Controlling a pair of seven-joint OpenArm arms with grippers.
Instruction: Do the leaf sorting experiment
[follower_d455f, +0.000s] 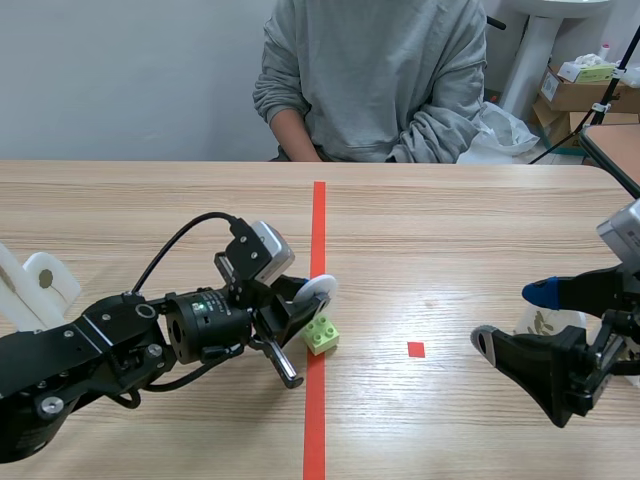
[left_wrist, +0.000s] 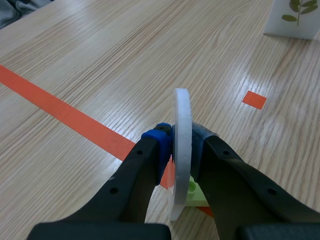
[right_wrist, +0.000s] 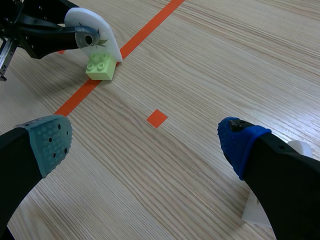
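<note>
My left gripper (follower_d455f: 296, 300) is shut on a flat white leaf card (left_wrist: 181, 150), held on edge between its pads just above a light green brick (follower_d455f: 322, 334) on the red centre line. The same card (right_wrist: 95, 33) and brick (right_wrist: 102, 67) show far ahead in the right wrist view. My right gripper (follower_d455f: 520, 318) stands open at the table's right, with nothing between its fingers. Beside its blue pad lies another white leaf card (follower_d455f: 545, 322), partly hidden by the arm; this card (left_wrist: 294, 19) shows a green leaf print in the left wrist view.
A person in a grey sweater (follower_d455f: 375, 80) sits across the table. A white stand (follower_d455f: 35, 285) is at the left edge. A small red tape square (follower_d455f: 416, 349) marks the middle right. Cardboard boxes (follower_d455f: 580, 90) stand beyond the table at the back right.
</note>
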